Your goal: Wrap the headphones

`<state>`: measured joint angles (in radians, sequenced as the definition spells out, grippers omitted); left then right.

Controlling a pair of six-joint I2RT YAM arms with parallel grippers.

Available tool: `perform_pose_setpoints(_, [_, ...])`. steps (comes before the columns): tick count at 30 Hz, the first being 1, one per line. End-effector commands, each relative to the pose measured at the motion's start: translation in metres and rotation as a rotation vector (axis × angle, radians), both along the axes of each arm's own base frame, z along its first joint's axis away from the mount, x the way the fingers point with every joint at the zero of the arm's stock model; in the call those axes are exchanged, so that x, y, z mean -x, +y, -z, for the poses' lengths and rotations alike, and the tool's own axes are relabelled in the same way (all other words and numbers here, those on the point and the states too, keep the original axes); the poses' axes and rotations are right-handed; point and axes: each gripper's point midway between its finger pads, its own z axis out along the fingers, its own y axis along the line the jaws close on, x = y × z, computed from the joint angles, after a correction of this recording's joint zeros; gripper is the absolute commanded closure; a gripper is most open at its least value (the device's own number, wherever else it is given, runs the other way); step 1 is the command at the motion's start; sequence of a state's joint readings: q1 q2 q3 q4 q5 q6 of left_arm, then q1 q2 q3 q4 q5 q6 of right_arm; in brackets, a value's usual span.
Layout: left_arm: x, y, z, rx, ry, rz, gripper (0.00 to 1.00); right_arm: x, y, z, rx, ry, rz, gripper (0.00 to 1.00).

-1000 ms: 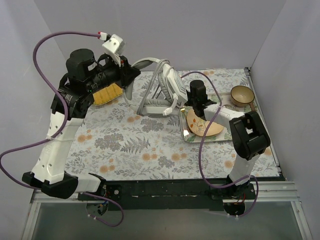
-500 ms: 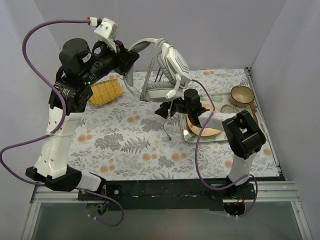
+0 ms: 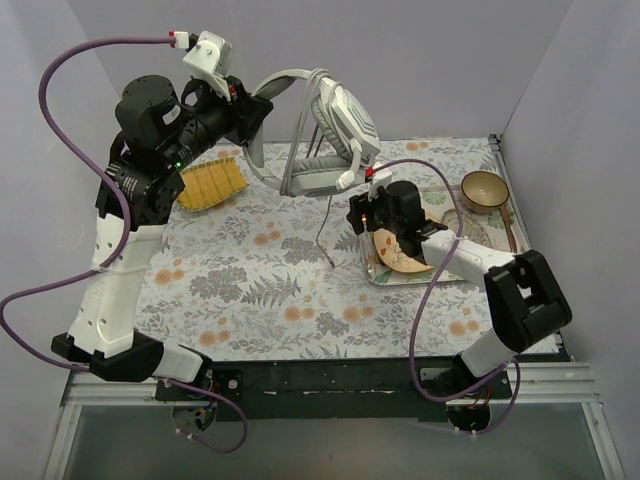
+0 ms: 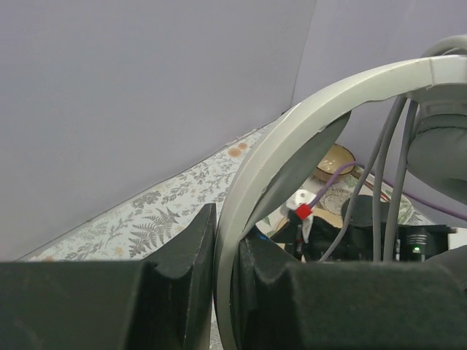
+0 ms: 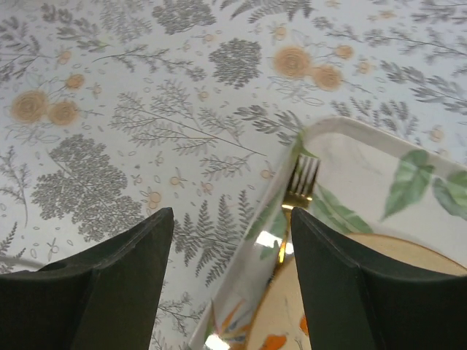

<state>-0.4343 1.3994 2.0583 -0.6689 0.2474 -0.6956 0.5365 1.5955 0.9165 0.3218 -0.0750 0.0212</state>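
My left gripper [image 3: 262,105] is shut on the curved headband [image 4: 292,138] of the grey-white headphones [image 3: 330,130] and holds them high above the back of the table. The earcups [image 3: 350,118] hang to the right of it. The thin grey cord [image 3: 322,225] runs in loops across the headphones [image 4: 379,189] and its free end dangles down toward the cloth. My right gripper [image 3: 362,215] is open and empty, low over the cloth at the left edge of the tray [image 5: 248,292], below the headphones.
A floral tray [image 3: 375,272] holds a tan plate [image 3: 405,255] and a gold fork [image 5: 295,191]. A brown bowl [image 3: 483,190] stands at the back right. A yellow sponge-like block [image 3: 212,183] lies at the back left. Grey walls close in on three sides.
My left gripper has lifted the headphones higher off the table. My right gripper has let go of the cord, opened, and swung back toward the tray; the cord now hangs free.
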Motion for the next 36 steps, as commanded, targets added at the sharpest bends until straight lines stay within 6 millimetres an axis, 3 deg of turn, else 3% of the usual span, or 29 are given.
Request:
perform_pose_setpoints(1, [0.005, 0.014, -0.042, 0.086, -0.101, -0.068, 1.00, -0.001, -0.046, -0.018, 0.084, -0.061, 0.191, 0.27])
perform_pose_setpoints(3, [0.002, 0.016, -0.044, 0.086, -0.110, -0.085, 1.00, 0.006, -0.050, -0.015, 0.115, -0.079, 0.166, 0.27])
perform_pose_setpoints(5, [0.000, 0.017, -0.044, 0.080, -0.119, -0.096, 1.00, 0.023, -0.027, -0.030, 0.065, -0.166, 0.015, 0.26])
perform_pose_setpoints(6, [-0.002, 0.018, -0.045, 0.077, -0.122, -0.105, 1.00, 0.042, -0.023, -0.012, 0.069, -0.167, -0.052, 0.25])
perform_pose_setpoints(7, [-0.002, 0.019, -0.045, 0.076, -0.123, -0.108, 1.00, 0.047, -0.007, -0.036, 0.003, -0.283, -0.118, 0.21])
perform_pose_setpoints(9, [-0.004, 0.019, -0.044, 0.073, -0.126, -0.113, 1.00, 0.068, 0.012, -0.031, 0.025, -0.357, -0.209, 0.18])
perform_pose_setpoints(11, [-0.005, 0.019, -0.045, 0.072, -0.130, -0.115, 1.00, 0.071, 0.027, -0.037, -0.003, -0.410, -0.249, 0.17])
perform_pose_setpoints(16, [-0.006, 0.019, -0.054, 0.083, -0.151, -0.120, 1.00, 0.056, 0.056, -0.022, -0.038, -0.326, -0.283, 0.17])
perform_pose_setpoints(17, [-0.005, 0.020, -0.056, 0.089, -0.156, -0.121, 1.00, 0.056, 0.063, -0.026, -0.062, -0.345, -0.292, 0.17])
perform_pose_setpoints(27, [0.004, 0.019, -0.079, 0.135, -0.187, -0.097, 1.00, 0.046, 0.099, -0.006, -0.090, -0.296, -0.332, 0.19])
perform_pose_setpoints(30, [0.007, 0.022, -0.081, 0.146, -0.187, -0.101, 1.00, 0.045, 0.101, 0.005, -0.094, -0.250, -0.320, 0.37])
perform_pose_setpoints(34, [0.010, 0.027, -0.086, 0.185, -0.174, -0.122, 1.00, 0.050, 0.103, 0.018, -0.102, -0.199, -0.327, 0.81])
perform_pose_setpoints(36, [0.010, 0.031, -0.088, 0.216, -0.160, -0.149, 1.00, 0.053, 0.104, 0.022, -0.111, -0.170, -0.329, 0.91])
